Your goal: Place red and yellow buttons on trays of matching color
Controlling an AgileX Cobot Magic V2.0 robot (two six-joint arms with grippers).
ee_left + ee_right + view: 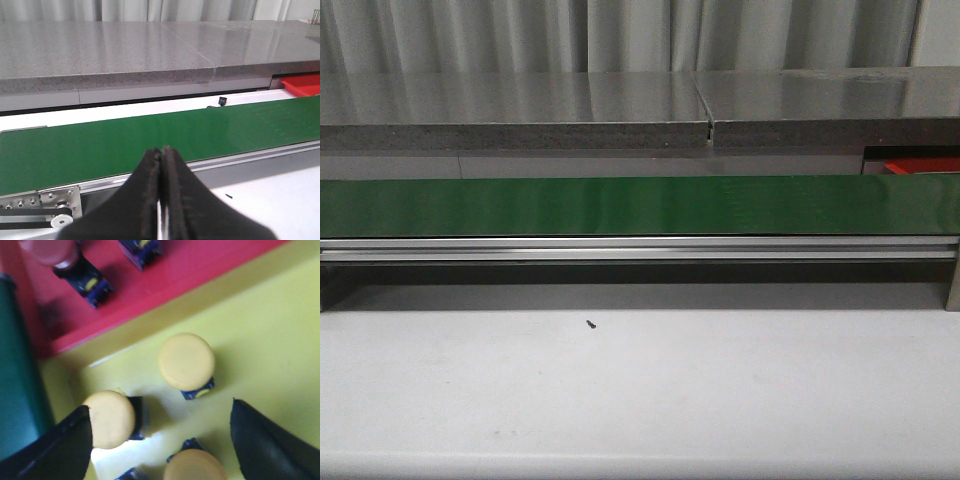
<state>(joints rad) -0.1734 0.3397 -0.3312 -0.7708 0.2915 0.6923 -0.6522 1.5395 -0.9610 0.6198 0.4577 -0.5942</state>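
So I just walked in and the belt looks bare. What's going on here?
The green conveyor belt carries nothing right now. The left gripper is held shut and empty on the near side of it. The right gripper is open over the yellow tray, where three yellow buttons sit; none is in its grasp. The red tray beside it holds a red button and at least one more part, cut off at the frame edge.

The left pincer [161,155], closed, points toward the green belt [150,140].
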